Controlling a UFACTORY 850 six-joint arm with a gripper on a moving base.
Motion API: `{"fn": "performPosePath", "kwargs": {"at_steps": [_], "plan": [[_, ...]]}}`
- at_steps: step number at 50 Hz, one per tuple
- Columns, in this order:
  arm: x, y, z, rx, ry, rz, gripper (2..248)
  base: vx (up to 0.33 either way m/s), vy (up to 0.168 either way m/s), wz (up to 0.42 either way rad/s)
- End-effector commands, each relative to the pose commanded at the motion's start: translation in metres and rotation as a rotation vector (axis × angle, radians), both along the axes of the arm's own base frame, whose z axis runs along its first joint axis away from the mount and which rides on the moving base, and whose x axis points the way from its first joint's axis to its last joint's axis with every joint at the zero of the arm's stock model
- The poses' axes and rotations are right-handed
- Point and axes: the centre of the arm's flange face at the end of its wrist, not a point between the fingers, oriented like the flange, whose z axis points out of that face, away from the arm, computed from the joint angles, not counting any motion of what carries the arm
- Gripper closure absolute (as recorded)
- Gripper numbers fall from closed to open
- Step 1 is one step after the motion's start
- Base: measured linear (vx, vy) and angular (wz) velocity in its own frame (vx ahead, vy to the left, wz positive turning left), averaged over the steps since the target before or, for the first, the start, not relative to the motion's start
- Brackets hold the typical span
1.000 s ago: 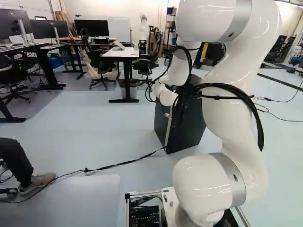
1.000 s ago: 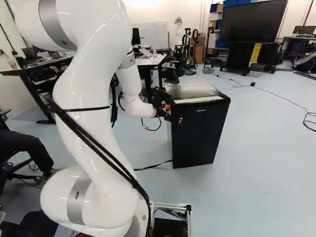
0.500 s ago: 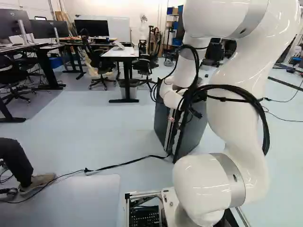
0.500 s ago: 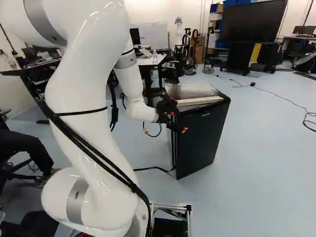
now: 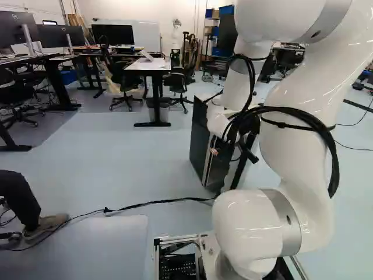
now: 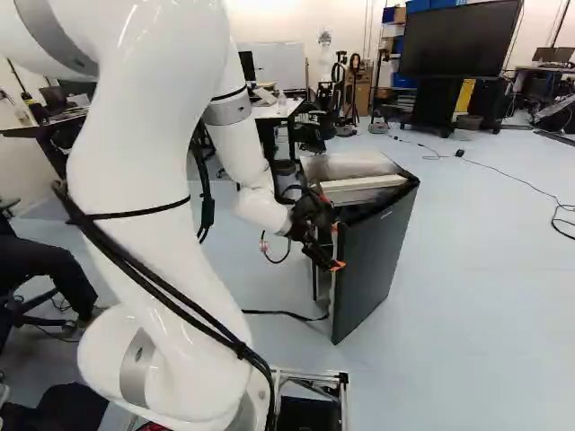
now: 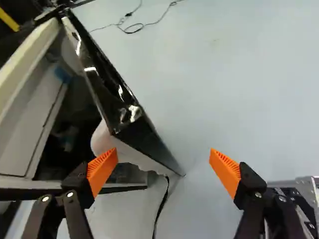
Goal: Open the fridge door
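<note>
There's a small, boxy black fridge (image 5: 199, 140) standing on the smooth, pale floor (image 6: 485, 269), a little right of the middle in the left base view and somewhat right of the middle in the right one too. It has straight sides and square corners. Its top (image 6: 337, 167) has a greyish, shiny look, with a long off-white strip (image 6: 364, 183) lying along it near the front. The door (image 6: 373, 260) stands ajar: a flat, dark slab swung out from the body, with a dim hollow showing behind it. Up close, its upper edge (image 7: 122, 112) is glossy black and a bit crinkled, catching hard glints of light, while the inner side has a pale, rounded lining (image 7: 102, 138). On the door's face there's a small light mark (image 6: 386, 214), too tiny to make out.

The black pincer (image 6: 335, 246) on the end of the glossy white arm (image 6: 144, 180) is at the door's free edge, its two fingers spread wide and clamped on nothing. One ribbed orange pad (image 7: 103, 169) sits on the inner side, right by that pale lining; whether it touches, I can't tell. The other pad (image 7: 225, 172) is out past the door's face, well apart from it, over bare floor.
</note>
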Motion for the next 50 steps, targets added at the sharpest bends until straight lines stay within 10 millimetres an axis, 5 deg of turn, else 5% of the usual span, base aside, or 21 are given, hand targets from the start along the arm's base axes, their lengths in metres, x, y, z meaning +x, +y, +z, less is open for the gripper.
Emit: {"fn": "performPosePath", "kwargs": {"at_steps": [14, 50], "plan": [[-0.023, -0.010, -0.003, 0.046, 0.009, -0.115, 3, 0.000, 0.000, 0.000], [-0.028, -0.019, 0.006, -0.090, 0.004, -0.156, 3, 0.000, 0.000, 0.000]]}}
